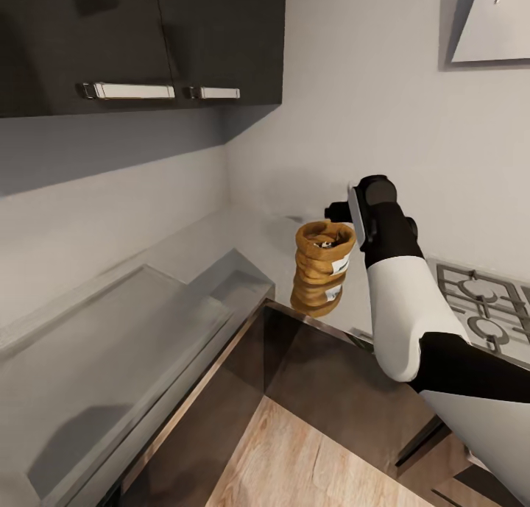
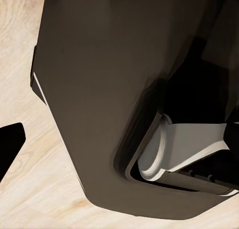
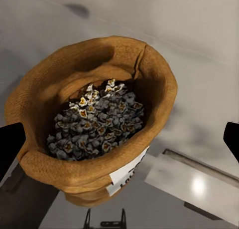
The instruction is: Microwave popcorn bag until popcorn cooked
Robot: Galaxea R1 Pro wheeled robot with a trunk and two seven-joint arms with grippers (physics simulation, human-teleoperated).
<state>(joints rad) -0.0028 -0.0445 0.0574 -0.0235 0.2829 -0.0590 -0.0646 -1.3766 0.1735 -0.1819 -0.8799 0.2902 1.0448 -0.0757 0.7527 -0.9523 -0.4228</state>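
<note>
The popcorn bag (image 1: pixel 322 268), a tan-brown sack with a rolled rim and white labels, stands upright at the front edge of the grey countertop (image 1: pixel 243 235) near the inner corner. Whitish-grey popcorn (image 3: pixel 94 124) fills the popcorn bag (image 3: pixel 59 84). My right gripper (image 1: pixel 340 216) is at the rim on the bag's right side. In the right wrist view my right gripper (image 3: pixel 119 144) is open, with dark fingertips (image 3: pixel 10 144) wide apart on either side of the sack. One fingertip (image 2: pixel 10 144) of the left gripper shows over the floor. The microwave is out of view.
A gas hob (image 1: pixel 478 308) lies to the right of my right arm. Dark wall cabinets (image 1: pixel 147 43) hang over the raised steel section (image 1: pixel 110 330) at the left. An extractor hood (image 1: pixel 493 21) sits at the top right. My dark base (image 2: pixel 124 89) stands on the wooden floor (image 1: pixel 294 455).
</note>
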